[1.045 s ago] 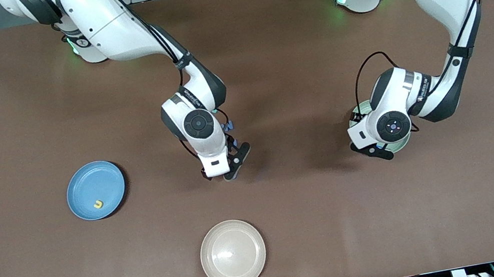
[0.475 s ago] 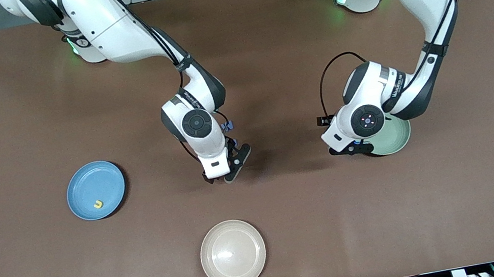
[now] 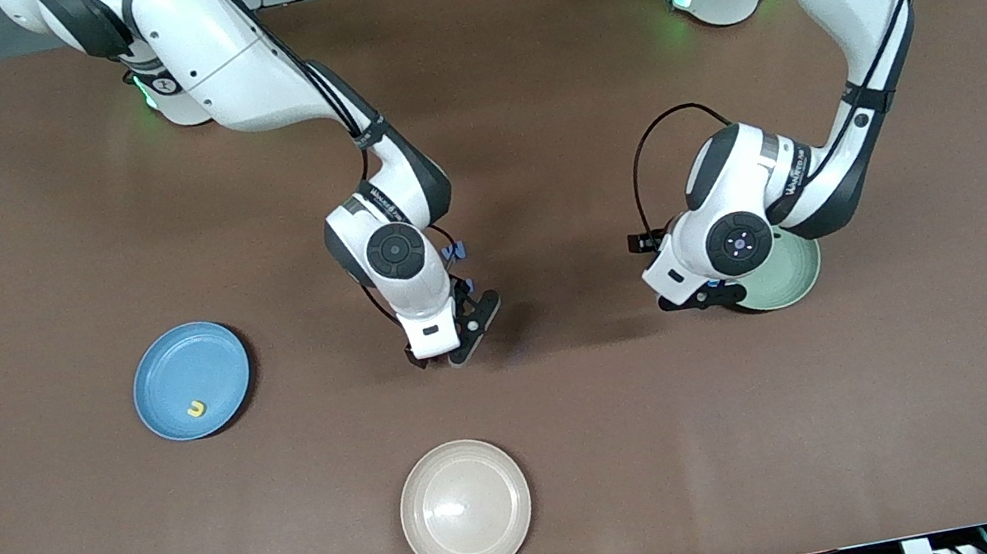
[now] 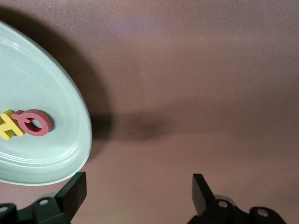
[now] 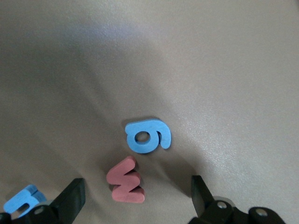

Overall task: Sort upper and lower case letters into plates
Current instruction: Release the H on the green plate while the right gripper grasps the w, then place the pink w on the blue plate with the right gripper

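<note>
The mint green plate (image 3: 792, 273) lies at the left arm's end of the table, partly under the left arm. In the left wrist view the plate (image 4: 42, 79) holds a red letter (image 4: 33, 122) and a yellow letter (image 4: 6, 126). My left gripper (image 3: 701, 299) is open and empty over bare table just beside the plate's rim (image 4: 138, 196). The sky blue plate (image 3: 175, 369) holds a yellow letter (image 3: 195, 408). My right gripper (image 3: 444, 351) is open low over the table's middle, its fingers either side of a red letter (image 5: 126, 186). A blue letter (image 5: 148, 135) and another blue letter (image 5: 21, 199) lie close by.
A beige plate (image 3: 465, 507) sits near the table's front edge, nearer the camera than the right gripper. Two small blue letters (image 3: 452, 251) show beside the right wrist.
My left gripper has moved off the mint green plate toward the table's middle and now sits beside its rim. The right arm has barely moved.
</note>
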You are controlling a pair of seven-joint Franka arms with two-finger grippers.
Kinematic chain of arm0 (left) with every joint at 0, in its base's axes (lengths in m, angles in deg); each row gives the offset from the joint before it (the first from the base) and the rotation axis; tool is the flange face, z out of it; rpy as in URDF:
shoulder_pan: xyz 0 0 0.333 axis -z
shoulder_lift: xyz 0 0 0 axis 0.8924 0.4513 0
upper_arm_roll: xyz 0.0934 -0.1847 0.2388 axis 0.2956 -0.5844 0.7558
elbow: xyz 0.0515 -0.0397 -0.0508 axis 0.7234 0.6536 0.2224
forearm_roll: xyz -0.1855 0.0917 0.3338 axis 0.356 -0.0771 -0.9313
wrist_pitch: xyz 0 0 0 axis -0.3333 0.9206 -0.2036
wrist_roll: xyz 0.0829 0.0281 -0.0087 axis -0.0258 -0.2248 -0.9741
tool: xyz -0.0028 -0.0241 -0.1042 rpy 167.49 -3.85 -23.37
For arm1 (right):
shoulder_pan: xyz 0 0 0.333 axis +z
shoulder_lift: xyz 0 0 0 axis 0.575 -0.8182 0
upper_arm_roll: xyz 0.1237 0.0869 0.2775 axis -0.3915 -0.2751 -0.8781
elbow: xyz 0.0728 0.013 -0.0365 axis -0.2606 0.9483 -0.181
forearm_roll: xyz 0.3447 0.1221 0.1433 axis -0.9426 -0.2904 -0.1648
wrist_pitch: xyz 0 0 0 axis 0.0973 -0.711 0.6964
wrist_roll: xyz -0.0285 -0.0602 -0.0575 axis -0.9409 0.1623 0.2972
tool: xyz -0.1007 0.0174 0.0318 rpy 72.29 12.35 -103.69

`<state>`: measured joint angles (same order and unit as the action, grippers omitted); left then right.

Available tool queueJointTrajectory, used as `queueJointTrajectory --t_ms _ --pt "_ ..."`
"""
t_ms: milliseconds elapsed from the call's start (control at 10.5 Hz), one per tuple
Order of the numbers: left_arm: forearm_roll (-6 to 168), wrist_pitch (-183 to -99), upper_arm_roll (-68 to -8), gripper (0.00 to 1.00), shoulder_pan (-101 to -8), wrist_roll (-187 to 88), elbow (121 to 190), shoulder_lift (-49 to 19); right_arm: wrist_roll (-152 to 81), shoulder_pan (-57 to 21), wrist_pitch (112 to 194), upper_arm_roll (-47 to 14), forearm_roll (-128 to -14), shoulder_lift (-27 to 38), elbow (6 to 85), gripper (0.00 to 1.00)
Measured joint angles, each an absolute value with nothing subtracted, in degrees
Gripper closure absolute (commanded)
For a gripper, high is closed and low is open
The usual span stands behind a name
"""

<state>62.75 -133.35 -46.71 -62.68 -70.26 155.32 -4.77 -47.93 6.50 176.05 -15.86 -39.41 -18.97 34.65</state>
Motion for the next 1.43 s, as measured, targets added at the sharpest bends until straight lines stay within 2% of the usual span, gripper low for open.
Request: queueJointTrajectory --t_ms 285,380,475,1425 --pt "62.79 -133.35 -46.69 0.00 -62.69 -70.29 154.99 -4.77 -47.93 6.50 176.06 -15.86 -39.41 -18.97 34.65 0.00" --pt "62.80 -133.35 -46.68 0.00 -62.69 -70.47 154.76 -4.77 -47.93 6.50 176.07 -15.86 -39.41 -18.97 34.65 0.76" --pt "62.81 -133.35 -46.68 0.00 -62.69 -70.84 154.56 -4.76 -47.93 6.50 176.18 -15.88 -39.43 -18.97 34.64 1.00" --pt "65.03 -133.39 -46.73 0.00 -61.76 -73.38 153.13 -4.61 -45.80 4.44 174.90 -14.98 -39.64 -17.86 33.45 1.00"
